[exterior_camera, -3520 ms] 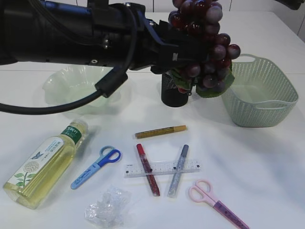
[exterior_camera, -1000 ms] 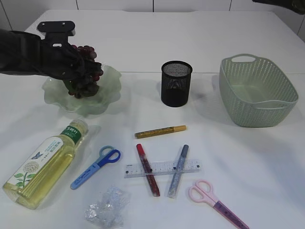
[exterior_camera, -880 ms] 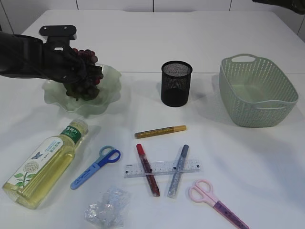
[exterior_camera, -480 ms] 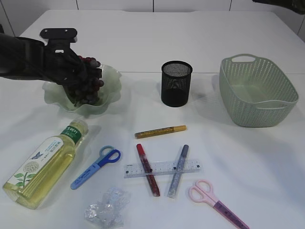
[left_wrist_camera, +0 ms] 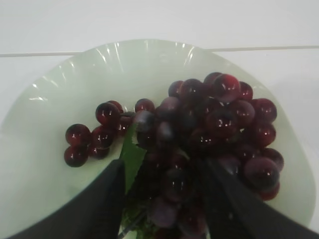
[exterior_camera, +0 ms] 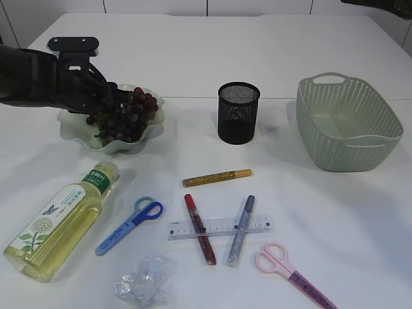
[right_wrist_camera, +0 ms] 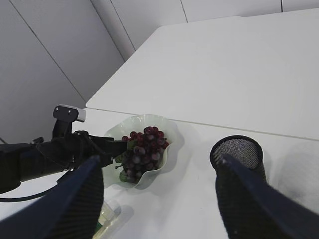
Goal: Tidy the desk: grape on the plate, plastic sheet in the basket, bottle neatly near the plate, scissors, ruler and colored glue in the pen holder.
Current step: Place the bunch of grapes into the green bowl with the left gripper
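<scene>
Parted fingers point(left_wrist_camera: 99, 209) of the left gripper point(left_wrist_camera: 164, 214) straddling the grape point(left_wrist_camera: 199, 134) bunch, jaws apart on either side, no squeeze evident; grip or release not to be told for sure. Grape lying in the plate point(exterior_camera: 151, 129) near the table's point(exterior_camera: 360, 225) far left edge: first job looks done. Right gripper point(right_wrist_camera: 159, 199) held high over the table, jaws spread wide, nothing between them. Everything else left: bottle point(exterior_camera: 61, 222) on its side at the near left corner; plastic sheet point(exterior_camera: 145, 280) at the near edge; blue scissors point(exterior_camera: 129, 225), pink scissors point(exterior_camera: 293, 273), ruler point(exterior_camera: 219, 227) and three glue pens point(exterior_camera: 217, 177) mid-table. Pen holder point(exterior_camera: 238, 112) and basket point(exterior_camera: 347, 122) unfilled, as far as visible.
</scene>
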### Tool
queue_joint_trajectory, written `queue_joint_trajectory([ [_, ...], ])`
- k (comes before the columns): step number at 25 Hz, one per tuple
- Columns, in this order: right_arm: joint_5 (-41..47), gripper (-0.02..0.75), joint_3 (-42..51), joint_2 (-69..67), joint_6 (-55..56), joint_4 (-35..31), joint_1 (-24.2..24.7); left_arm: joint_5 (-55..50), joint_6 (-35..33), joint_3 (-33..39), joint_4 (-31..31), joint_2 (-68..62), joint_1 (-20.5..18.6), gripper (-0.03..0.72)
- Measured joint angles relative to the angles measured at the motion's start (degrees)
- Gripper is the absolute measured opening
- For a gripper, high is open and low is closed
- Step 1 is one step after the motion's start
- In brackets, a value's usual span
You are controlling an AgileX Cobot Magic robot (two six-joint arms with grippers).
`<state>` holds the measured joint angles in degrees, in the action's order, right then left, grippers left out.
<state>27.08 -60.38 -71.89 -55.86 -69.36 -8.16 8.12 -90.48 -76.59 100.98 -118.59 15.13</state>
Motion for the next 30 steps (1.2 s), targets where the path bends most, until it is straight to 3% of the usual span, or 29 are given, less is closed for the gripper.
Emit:
queue_joint_trajectory([
  [10, 0.00, 0.548, 0.00, 0.00, 0.00, 0.00, 0.00, -2.16, 0.00, -1.68, 1.06, 3.06, 0.00, 0.383],
  [16, 0.00, 0.548, 0.00, 0.00, 0.00, 0.00, 0.00, -18.99, 0.00, -1.68, -2.41, 7.75, 0.22, 0.383],
  [20, 0.00, 0.548, 0.00, 0.00, 0.00, 0.00, 0.00, -36.07, 0.22, -1.68, -13.98, 10.47, 2.26, 0.383],
  [23, 0.22, 0.548, 0.00, 0.00, 0.00, 0.00, 0.00, -44.63, 5.04, -1.68, -25.45, 12.40, 4.36, 0.383],
  [30, 2.25, 0.548, 0.00, 0.00, 0.00, 0.00, 0.00, -56.32, 33.20, -1.68, -53.28, 15.71, 5.76, 0.383],
])
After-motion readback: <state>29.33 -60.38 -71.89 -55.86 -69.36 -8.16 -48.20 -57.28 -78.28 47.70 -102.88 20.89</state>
